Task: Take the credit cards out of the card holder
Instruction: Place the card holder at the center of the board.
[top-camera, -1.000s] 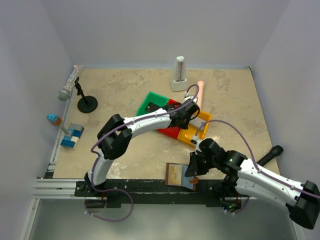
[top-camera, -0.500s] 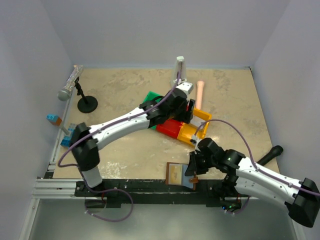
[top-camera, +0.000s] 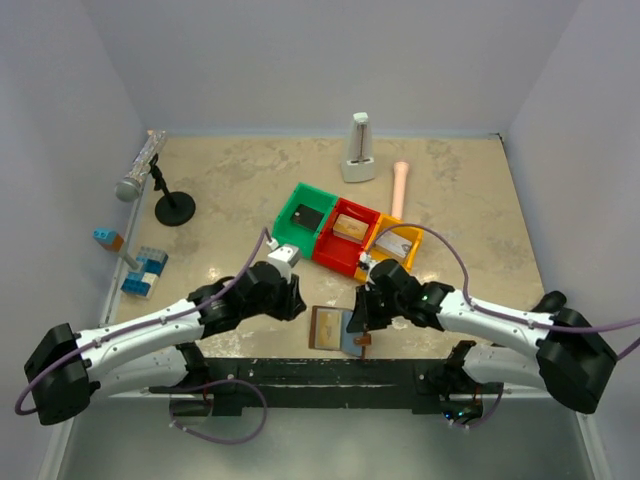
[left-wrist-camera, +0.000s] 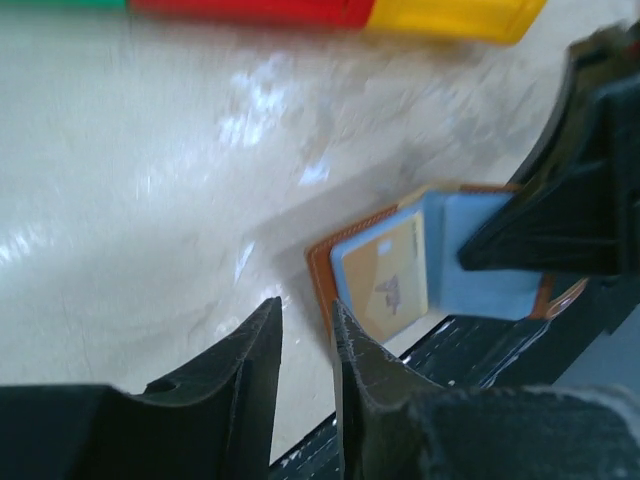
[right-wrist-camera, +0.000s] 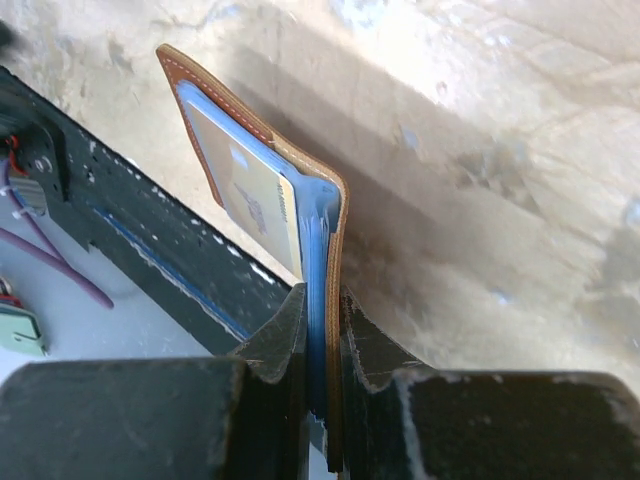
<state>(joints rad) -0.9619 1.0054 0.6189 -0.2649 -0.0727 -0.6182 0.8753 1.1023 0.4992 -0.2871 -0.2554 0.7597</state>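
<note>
The card holder (top-camera: 328, 328) stood open at lower centre of the overhead frame, one flap clamped in the right pincer (top-camera: 365, 320). The left pincer (left-wrist-camera: 303, 325), narrow and empty, sat just left, nearer the exposed card (left-wrist-camera: 385, 280).

My left arm (top-camera: 130, 338) and right arm (top-camera: 500, 320) wear white shells between chunky black joints (top-camera: 58, 385). Thin purple cables (top-camera: 215, 440) loop off both. My fingers (left-wrist-camera: 250, 400) are matte black wedges, and a small white block (top-camera: 283, 256) caps my left wrist.
</note>
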